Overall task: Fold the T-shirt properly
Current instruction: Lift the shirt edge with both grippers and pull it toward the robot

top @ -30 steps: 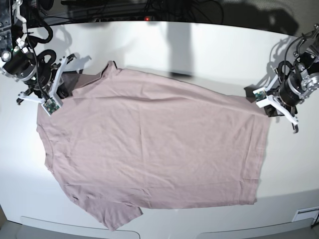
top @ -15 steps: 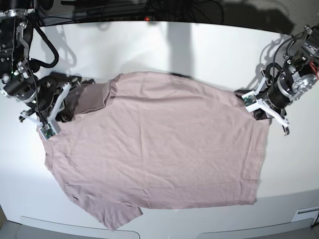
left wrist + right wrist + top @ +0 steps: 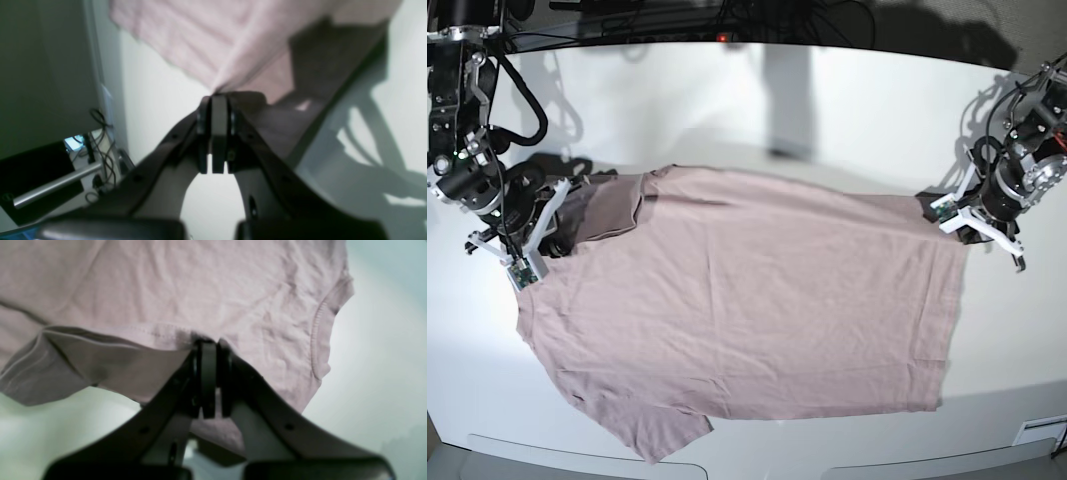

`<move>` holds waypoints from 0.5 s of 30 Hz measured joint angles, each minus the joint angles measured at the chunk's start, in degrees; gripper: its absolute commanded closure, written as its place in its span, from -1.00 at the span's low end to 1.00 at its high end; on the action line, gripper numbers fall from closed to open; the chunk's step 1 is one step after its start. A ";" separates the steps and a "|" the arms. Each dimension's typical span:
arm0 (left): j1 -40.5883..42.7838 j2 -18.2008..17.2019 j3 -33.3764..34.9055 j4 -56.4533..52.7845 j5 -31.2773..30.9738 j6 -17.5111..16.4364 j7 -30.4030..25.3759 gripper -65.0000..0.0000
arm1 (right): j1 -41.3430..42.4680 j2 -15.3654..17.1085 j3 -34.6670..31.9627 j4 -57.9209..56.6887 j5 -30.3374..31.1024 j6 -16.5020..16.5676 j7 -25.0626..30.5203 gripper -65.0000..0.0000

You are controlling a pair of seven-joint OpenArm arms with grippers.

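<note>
**What the views hide or blur**

The thin dusty pink T-shirt (image 3: pixel 213 40) is blurred in the left wrist view and cut off by the top edge. In the right wrist view the top and left edges crop it. In the base view, the black grippers hide the pinched fabric corners.

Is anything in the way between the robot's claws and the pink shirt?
No. Both the left gripper and the right gripper are shut on the T-shirt edge, with nothing visible between.
</note>
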 measured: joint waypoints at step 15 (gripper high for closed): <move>-0.28 0.13 0.00 -2.43 -0.02 3.06 -3.63 1.00 | 11.87 -0.15 0.02 -16.44 -0.63 2.14 0.68 1.00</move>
